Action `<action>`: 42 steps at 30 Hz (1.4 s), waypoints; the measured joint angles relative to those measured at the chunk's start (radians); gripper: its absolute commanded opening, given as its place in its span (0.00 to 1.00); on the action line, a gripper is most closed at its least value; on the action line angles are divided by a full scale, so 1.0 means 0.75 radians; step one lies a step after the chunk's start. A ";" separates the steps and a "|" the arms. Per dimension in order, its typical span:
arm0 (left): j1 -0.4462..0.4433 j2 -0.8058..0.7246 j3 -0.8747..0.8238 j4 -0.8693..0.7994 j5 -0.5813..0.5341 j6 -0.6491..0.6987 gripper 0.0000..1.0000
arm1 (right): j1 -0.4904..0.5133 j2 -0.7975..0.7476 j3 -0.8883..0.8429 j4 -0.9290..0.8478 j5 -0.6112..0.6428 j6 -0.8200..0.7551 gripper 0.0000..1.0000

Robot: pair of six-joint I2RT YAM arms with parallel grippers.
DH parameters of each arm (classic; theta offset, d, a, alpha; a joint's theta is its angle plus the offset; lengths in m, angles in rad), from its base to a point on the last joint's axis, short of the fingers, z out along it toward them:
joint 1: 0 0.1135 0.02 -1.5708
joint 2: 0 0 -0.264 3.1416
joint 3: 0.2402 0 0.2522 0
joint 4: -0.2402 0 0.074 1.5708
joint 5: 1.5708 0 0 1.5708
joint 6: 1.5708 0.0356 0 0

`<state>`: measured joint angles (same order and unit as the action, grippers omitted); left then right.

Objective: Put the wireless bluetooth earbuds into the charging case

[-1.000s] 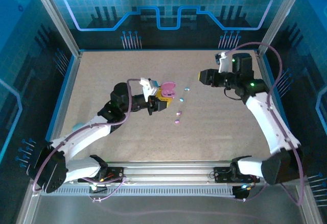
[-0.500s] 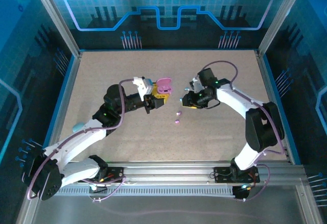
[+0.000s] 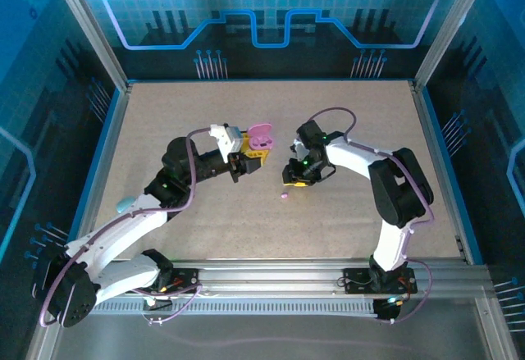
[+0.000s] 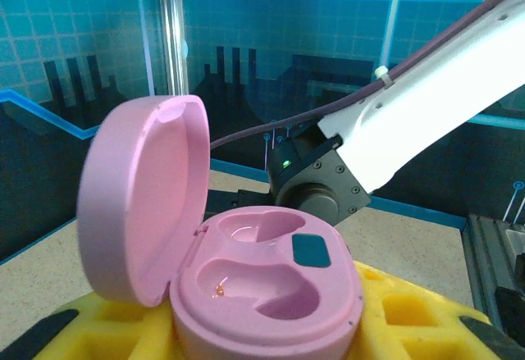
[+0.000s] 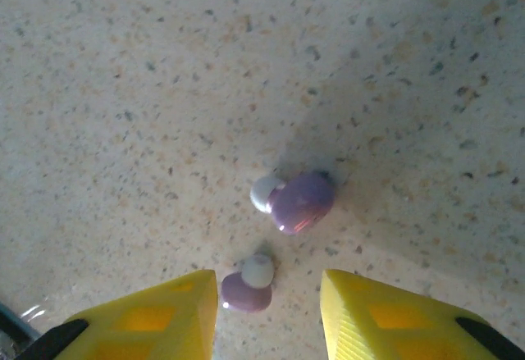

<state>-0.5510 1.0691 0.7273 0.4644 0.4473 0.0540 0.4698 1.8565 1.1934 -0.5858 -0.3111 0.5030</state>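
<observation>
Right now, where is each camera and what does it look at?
Top: above and behind, looking down on the table; left gripper and right gripper show.
Left wrist: on the left arm, facing the open case; its yellow fingers and the right arm show.
Right wrist: faces down at two purple buds; its yellow fingers show.
Shared: top and left wrist see the case.

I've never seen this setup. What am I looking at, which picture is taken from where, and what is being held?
Two robot arms are bolted at the near edge of a table. The wide picture looks down from above; the other two come from cameras on the wrists. The left gripper holds a pink charging case, lid open, both wells empty. The right gripper hangs with jaws open over the table: one purple earbud lies between its yellow fingers, a second purple earbud beyond.
</observation>
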 measured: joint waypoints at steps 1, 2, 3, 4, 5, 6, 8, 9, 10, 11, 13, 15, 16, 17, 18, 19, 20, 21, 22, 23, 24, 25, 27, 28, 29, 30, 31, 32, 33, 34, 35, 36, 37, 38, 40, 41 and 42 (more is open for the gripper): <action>0.000 -0.001 0.000 -0.005 -0.001 0.001 0.33 | 0.003 0.010 0.002 0.003 0.008 0.005 0.40; 0.000 -0.001 0.000 -0.008 -0.003 0.001 0.33 | 0.005 0.019 0.003 0.004 0.013 0.011 0.40; 0.000 -0.001 0.000 -0.010 -0.004 0.001 0.33 | 0.007 0.025 0.005 0.004 0.017 0.016 0.40; 0.000 -0.001 0.000 -0.014 -0.005 0.001 0.33 | 0.008 0.033 0.009 0.005 0.022 0.023 0.40; 0.000 -0.001 0.000 -0.016 -0.007 0.001 0.33 | 0.009 0.040 0.012 0.005 0.025 0.026 0.40; 0.000 -0.001 0.000 -0.016 -0.008 0.001 0.33 | 0.010 0.046 0.015 0.009 0.027 0.030 0.40; 0.000 -0.001 0.000 -0.017 -0.008 0.001 0.33 | 0.011 0.060 0.022 0.020 0.031 0.039 0.40; 0.000 -0.001 0.000 -0.019 -0.008 0.001 0.33 | 0.011 0.065 0.025 0.023 0.032 0.040 0.40; 0.000 -0.001 0.000 -0.019 -0.008 0.001 0.33 | 0.011 0.071 0.030 0.029 0.032 0.043 0.40; 0.000 -0.001 0.000 -0.020 -0.008 0.001 0.33 | 0.011 0.075 0.035 0.032 0.031 0.044 0.40; 0.000 -0.001 0.000 -0.020 -0.008 0.001 0.33 | 0.011 0.080 0.038 0.041 0.031 0.044 0.39; 0.000 -0.001 0.000 -0.020 -0.008 0.001 0.33 | 0.011 0.089 0.048 0.044 0.031 0.045 0.39; 0.000 -0.001 0.000 -0.020 -0.008 0.001 0.33 | 0.011 0.094 0.055 0.047 0.031 0.048 0.39; 0.000 -0.001 0.000 -0.020 -0.008 0.001 0.33 | 0.011 0.098 0.060 0.050 0.031 0.048 0.38; 0.000 -0.001 0.000 -0.021 -0.008 0.001 0.33 | 0.011 0.100 0.064 0.052 0.031 0.048 0.38; 0.000 -0.001 0.000 -0.021 -0.008 0.001 0.33 | 0.012 0.102 0.067 0.053 0.031 0.048 0.38; 0.000 -0.001 0.000 -0.021 -0.008 0.001 0.33 | 0.012 0.106 0.073 0.054 0.027 0.048 0.38; 0.000 -0.001 0.000 -0.021 -0.008 0.001 0.33 | 0.012 0.108 0.078 0.054 0.025 0.048 0.38; 0.000 -0.001 0.000 -0.022 -0.008 0.001 0.33 | 0.013 0.109 0.079 0.055 0.024 0.048 0.38; 0.000 -0.001 0.000 -0.023 -0.008 0.001 0.33 | 0.013 0.116 0.087 0.059 0.020 0.048 0.38; 0.000 -0.001 0.000 -0.024 -0.008 0.001 0.33 | 0.014 0.122 0.094 0.060 0.017 0.048 0.38; 0.000 -0.001 0.000 -0.024 -0.008 0.001 0.33 | 0.016 0.127 0.097 0.062 0.016 0.048 0.38; 0.000 -0.001 0.000 -0.024 -0.008 0.001 0.33 | 0.020 0.141 0.106 0.065 0.011 0.048 0.38; 0.000 -0.001 0.000 -0.024 -0.008 0.001 0.33 | 0.022 0.149 0.108 0.065 0.007 0.048 0.38; 0.000 -0.001 0.000 -0.024 -0.008 0.001 0.33 | 0.024 0.153 0.110 0.064 0.006 0.048 0.39; 0.000 -0.001 0.000 -0.024 -0.008 0.001 0.33 | 0.024 0.154 0.112 0.063 0.006 0.048 0.38; 0.000 -0.001 0.000 -0.024 -0.008 0.001 0.33 | 0.025 0.154 0.116 0.064 0.005 0.048 0.38; 0.000 -0.001 0.000 -0.024 -0.008 0.001 0.33 | 0.028 0.157 0.123 0.064 0.001 0.048 0.38; 0.000 -0.001 0.000 -0.024 -0.008 0.001 0.33 | 0.031 0.160 0.128 0.064 -0.005 0.048 0.38; 0.000 -0.001 0.000 -0.024 -0.008 0.001 0.33 | 0.035 0.161 0.131 0.064 -0.005 0.048 0.38; 0.000 -0.001 0.000 -0.024 -0.008 0.001 0.33 | 0.040 0.166 0.139 0.063 -0.008 0.048 0.38; 0.000 -0.001 0.000 -0.024 -0.008 0.001 0.33 | 0.043 0.168 0.143 0.063 -0.009 0.048 0.38; 0.000 -0.001 0.000 -0.024 -0.008 0.001 0.33 | 0.046 0.169 0.148 0.064 -0.009 0.048 0.38; 0.000 -0.001 0.000 -0.024 -0.008 0.001 0.33 | 0.049 0.171 0.154 0.062 -0.010 0.048 0.38; 0.000 -0.001 0.000 -0.024 -0.008 0.001 0.33 | 0.054 0.178 0.168 0.061 -0.010 0.047 0.38; 0.000 -0.001 0.000 -0.024 -0.008 0.001 0.33 | 0.056 0.180 0.175 0.060 -0.010 0.047 0.38; 0.000 -0.001 0.000 -0.024 -0.008 0.001 0.33 | 0.059 0.182 0.183 0.058 -0.010 0.047 0.38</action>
<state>-0.5510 1.0683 0.7273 0.4461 0.4412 0.0544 0.5140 1.9926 1.3304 -0.5423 -0.3187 0.5385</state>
